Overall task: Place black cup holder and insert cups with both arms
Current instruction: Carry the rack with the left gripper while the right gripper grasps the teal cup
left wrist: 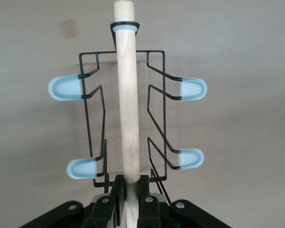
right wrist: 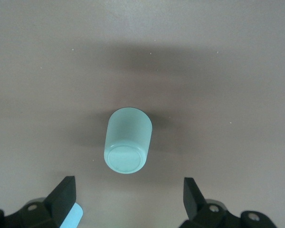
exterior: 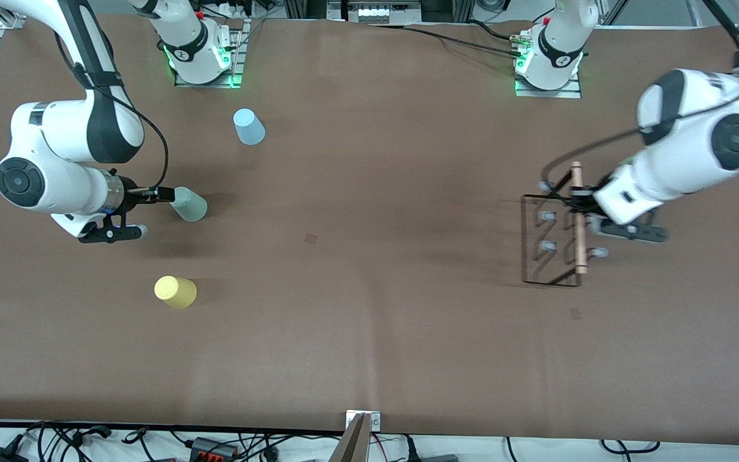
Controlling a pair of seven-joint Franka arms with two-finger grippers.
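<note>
The black cup holder (exterior: pixel 552 240) is toward the left arm's end of the table. My left gripper (exterior: pixel 584 208) is shut on its wooden rod (left wrist: pixel 128 104), one finger on each side (left wrist: pixel 129 190). Pale-tipped pegs (left wrist: pixel 66 88) stick out from both sides of the wire frame. I cannot tell whether its foot rests on the table. Toward the right arm's end, the sage green cup (exterior: pixel 188 204) stands upside down (right wrist: pixel 127 141). My right gripper (exterior: pixel 156 212) hangs over it, open, its fingers apart from the cup (right wrist: pixel 127 194). The light blue cup (exterior: pixel 249 126) stands nearer the arm bases. The yellow cup (exterior: pixel 176 291) stands nearer the front camera.
Brown table cover (exterior: pixel 369 192) spans the view, with two small dark marks (exterior: pixel 310 238) (exterior: pixel 575 313). Arm bases (exterior: pixel 203 58) (exterior: pixel 549 64) stand along the table's edge farthest from the front camera. Cables and a metal bracket (exterior: pixel 362 423) line the edge nearest it.
</note>
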